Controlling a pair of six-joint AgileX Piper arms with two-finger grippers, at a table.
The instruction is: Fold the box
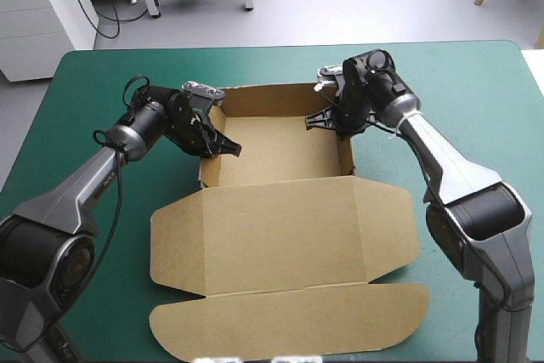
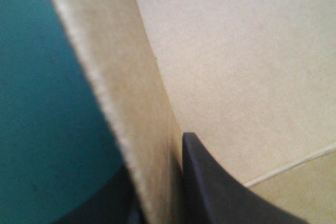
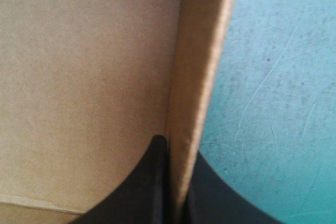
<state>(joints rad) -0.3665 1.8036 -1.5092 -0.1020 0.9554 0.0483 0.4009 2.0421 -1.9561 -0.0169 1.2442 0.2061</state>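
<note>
The brown box [image 1: 280, 155] stands as an open tray at the table's middle, its lid [image 1: 280, 244] lying flat toward the near edge. My left gripper [image 1: 217, 144] straddles the tray's left wall [image 2: 131, 103], one finger inside and one outside, opening around the board. My right gripper [image 1: 336, 121] pinches the right wall [image 3: 197, 77], one black finger [image 3: 152, 182] on the inner face. The tray's floor [image 3: 79, 77] shows beside each wall.
The teal-green cover [image 1: 102, 82] lies bare left, right and beyond the box. The lid's rounded flap [image 1: 289, 320] reaches close to the table's near edge.
</note>
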